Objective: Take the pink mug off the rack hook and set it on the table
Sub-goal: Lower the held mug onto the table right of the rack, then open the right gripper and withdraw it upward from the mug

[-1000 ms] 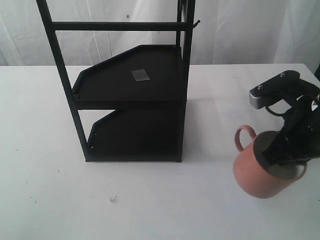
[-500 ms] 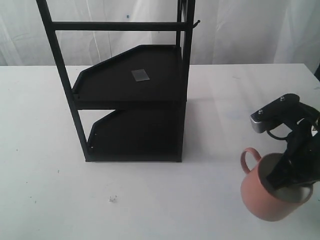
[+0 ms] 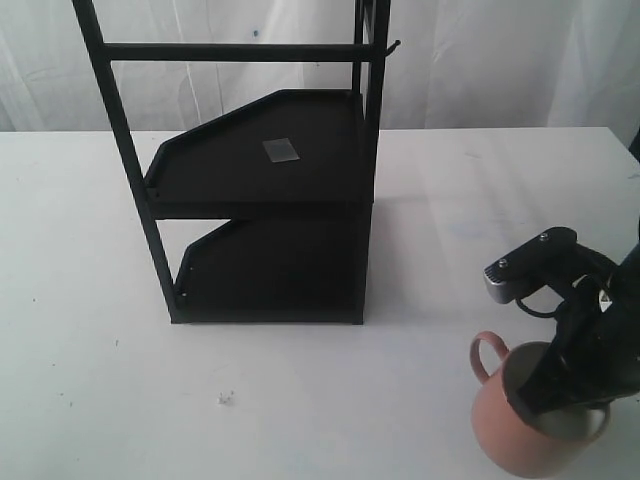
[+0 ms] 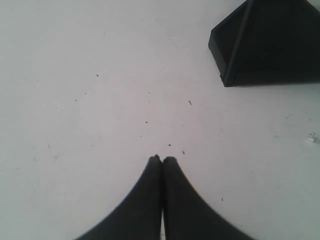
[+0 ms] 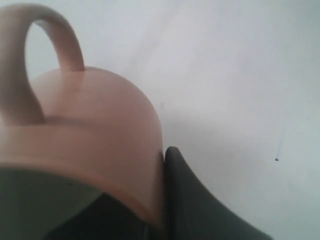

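Observation:
The pink mug [image 3: 515, 430] is at the table's near right, mouth up and slightly tilted, its loop handle [image 3: 485, 358] pointing left. My right gripper [image 3: 560, 390] is shut on its rim, one finger inside and one outside. The right wrist view shows the pink mug [image 5: 90, 130] close up with the outer finger [image 5: 200, 205] pressed on its wall. Whether its base touches the table [image 3: 80, 250] is unclear. The rack [image 3: 270, 200] stands at centre, and the bare rack hook [image 3: 392, 46] sticks out near its top bar. My left gripper [image 4: 161, 159] is shut and empty above the table [image 4: 100, 75].
A corner of the rack's lower tray [image 4: 265, 45] appears in the left wrist view. A small crumb [image 3: 225, 399] lies in front of the rack. A white curtain [image 3: 500, 60] hangs behind the table.
My right gripper has carried the mug down and toward the near edge of the table, then slightly left. The left gripper's motion cannot be judged.

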Controlling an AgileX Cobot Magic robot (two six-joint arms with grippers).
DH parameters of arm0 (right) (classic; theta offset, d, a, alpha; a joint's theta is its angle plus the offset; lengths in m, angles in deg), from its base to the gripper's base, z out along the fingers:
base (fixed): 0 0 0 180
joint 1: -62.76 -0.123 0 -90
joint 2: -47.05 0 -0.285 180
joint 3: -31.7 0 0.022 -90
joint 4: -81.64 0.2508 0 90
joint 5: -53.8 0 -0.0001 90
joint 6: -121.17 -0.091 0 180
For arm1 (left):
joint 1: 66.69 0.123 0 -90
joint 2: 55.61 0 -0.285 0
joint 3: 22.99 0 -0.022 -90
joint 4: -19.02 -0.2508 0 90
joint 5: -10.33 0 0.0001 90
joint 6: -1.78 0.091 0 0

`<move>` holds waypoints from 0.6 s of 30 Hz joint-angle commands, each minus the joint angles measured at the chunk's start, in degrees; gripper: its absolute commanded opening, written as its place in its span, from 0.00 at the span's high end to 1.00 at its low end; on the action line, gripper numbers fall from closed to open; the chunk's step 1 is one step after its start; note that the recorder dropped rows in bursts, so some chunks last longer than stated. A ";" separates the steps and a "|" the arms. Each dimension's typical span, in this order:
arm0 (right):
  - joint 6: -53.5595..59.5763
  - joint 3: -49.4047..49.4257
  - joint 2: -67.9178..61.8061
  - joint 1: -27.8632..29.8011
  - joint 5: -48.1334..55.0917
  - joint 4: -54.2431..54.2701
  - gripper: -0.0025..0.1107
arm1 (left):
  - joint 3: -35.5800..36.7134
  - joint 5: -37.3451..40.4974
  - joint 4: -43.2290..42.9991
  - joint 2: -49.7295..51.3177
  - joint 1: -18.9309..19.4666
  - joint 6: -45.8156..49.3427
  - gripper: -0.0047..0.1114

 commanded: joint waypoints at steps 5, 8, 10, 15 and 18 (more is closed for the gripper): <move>-1.27 0.35 -0.58 -0.09 -1.87 -0.13 0.98 | 0.13 -0.03 0.43 -0.29 -0.14 -0.06 0.96; -1.27 0.61 -1.83 -0.09 -2.48 -0.13 0.98 | 0.13 -0.03 0.43 -0.29 -0.14 -0.06 0.96; -1.27 0.76 -2.77 -0.09 -2.99 -0.13 0.98 | 0.13 -0.03 0.43 -0.29 -0.14 -0.06 0.96; -1.27 0.76 -3.76 -0.09 -4.26 -0.13 0.98 | 0.13 -0.03 0.43 -0.29 -0.14 -0.06 0.96; -1.27 0.76 -4.38 -0.09 -4.26 -0.13 0.98 | 0.13 -0.03 0.43 -0.29 -0.14 -0.06 0.96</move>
